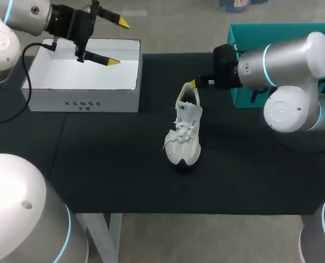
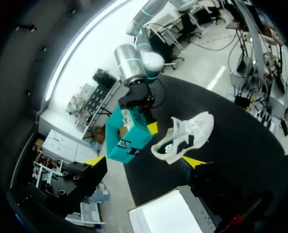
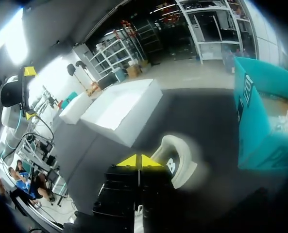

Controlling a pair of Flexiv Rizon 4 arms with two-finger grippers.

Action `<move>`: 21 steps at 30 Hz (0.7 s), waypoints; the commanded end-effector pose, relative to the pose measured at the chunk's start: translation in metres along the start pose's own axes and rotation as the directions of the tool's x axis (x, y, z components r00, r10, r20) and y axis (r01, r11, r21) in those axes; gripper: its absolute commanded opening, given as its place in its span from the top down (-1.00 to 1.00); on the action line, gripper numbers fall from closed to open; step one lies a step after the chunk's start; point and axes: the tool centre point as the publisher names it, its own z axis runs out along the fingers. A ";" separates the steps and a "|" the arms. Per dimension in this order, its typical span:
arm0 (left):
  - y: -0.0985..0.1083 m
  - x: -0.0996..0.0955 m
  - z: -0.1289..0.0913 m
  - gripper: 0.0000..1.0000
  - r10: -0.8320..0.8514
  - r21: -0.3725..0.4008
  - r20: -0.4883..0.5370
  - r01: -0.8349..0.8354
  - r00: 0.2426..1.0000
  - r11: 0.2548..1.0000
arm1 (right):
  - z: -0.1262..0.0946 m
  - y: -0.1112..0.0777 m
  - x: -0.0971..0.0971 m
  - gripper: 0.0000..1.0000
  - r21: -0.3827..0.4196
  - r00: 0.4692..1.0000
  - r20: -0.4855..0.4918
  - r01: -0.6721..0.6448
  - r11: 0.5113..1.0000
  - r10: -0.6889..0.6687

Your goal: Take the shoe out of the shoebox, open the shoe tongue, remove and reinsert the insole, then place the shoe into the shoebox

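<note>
Black table (image 1: 124,164): shoe (image 1: 185,131) between white shoebox (image 1: 85,101) and teal box (image 1: 249,34); left fingers (image 1: 99,57) spread, right fingers (image 3: 129,161) closed.

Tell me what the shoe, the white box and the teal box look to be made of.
Shoe: soft white textile or synthetic upper with cord laces, dark sole edge, perhaps rubber.
White shoebox: matte cardboard, thin flat walls, crisp folds.
Teal box: likely printed cardboard, thin straight walls.
</note>
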 end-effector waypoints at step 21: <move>0.000 0.000 0.000 -1.00 0.000 -0.002 0.000 0.000 1.000 1.000 | -0.002 0.000 -0.001 1.00 0.581 0.488 0.762 -0.223 0.783 -0.426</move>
